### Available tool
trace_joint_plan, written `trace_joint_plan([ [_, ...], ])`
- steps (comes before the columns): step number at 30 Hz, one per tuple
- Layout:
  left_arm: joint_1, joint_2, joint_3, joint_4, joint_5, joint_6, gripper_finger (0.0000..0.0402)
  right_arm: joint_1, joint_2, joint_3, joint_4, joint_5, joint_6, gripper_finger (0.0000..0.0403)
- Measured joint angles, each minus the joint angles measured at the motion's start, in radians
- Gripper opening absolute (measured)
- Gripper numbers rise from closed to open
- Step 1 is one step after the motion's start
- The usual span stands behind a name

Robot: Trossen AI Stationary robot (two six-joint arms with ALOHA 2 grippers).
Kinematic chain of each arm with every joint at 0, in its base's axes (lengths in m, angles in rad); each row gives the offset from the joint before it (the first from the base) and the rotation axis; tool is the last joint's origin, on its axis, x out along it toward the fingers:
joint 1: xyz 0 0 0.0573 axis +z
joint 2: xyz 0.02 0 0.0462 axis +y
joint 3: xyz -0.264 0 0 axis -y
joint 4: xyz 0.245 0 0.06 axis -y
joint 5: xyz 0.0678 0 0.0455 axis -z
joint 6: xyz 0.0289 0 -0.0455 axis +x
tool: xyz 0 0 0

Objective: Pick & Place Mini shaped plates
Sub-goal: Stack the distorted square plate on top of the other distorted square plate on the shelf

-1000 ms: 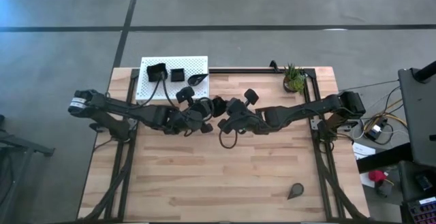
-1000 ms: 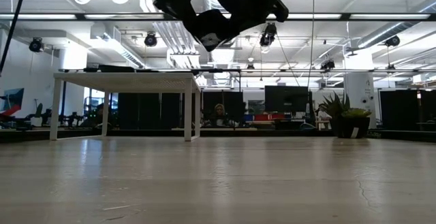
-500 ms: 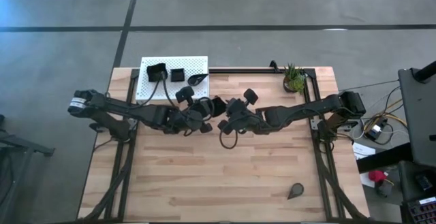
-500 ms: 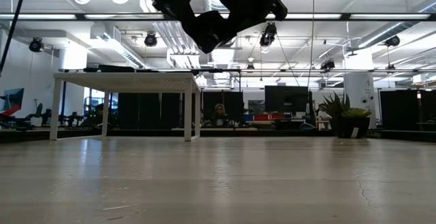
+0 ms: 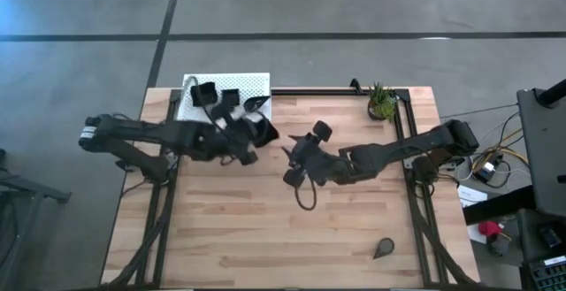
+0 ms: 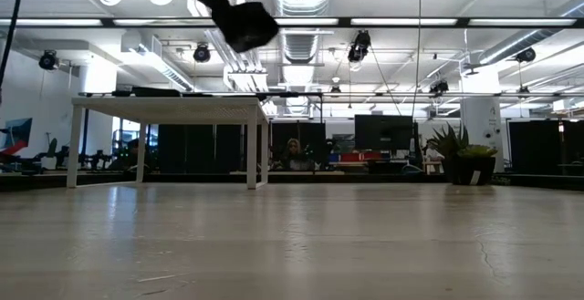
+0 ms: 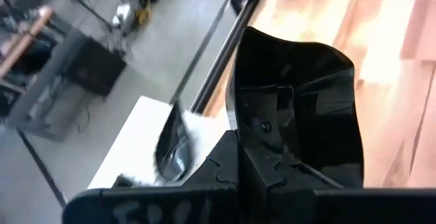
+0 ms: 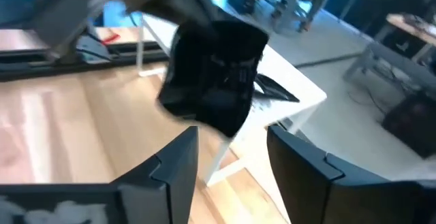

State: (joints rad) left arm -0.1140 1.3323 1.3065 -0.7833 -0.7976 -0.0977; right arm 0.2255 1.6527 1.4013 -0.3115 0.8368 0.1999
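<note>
Black plates: three on platform point(image 5: 256, 82), one gripped point(image 7: 300, 108).

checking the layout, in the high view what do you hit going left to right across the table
white perforated platform → left gripper holding a black plate → right gripper, open → green potted plant; teardrop plate sits at about the plant's position, near the front edge.

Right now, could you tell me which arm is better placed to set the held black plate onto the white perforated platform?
The left. Its gripper is shut on the black plate and hangs right beside the white platform. The right gripper is open, empty and farther from it.
</note>
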Motion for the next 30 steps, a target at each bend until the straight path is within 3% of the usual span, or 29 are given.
trace_joint_plan([
  [6, 0.078, -0.091, 0.084, -0.29, 0.036, -0.209, 0.0, 0.051, 0.0, 0.046, -0.007, 0.0, -0.043, 0.0186],
  [18, 0.24, -0.255, 0.08, -0.576, -0.13, -0.811, 0.0, 0.061, 0.001, 0.052, -0.006, 0.0, -0.046, 0.0185],
  [22, 0.282, -0.258, 0.073, -0.646, -0.169, -0.924, 0.0, 0.065, -0.003, 0.052, -0.006, 0.0, -0.043, 0.0183],
  [30, 0.387, -0.257, -0.033, -0.647, -0.199, -0.989, 0.0, 0.078, -0.013, 0.052, -0.006, -0.001, -0.043, 0.0175],
])
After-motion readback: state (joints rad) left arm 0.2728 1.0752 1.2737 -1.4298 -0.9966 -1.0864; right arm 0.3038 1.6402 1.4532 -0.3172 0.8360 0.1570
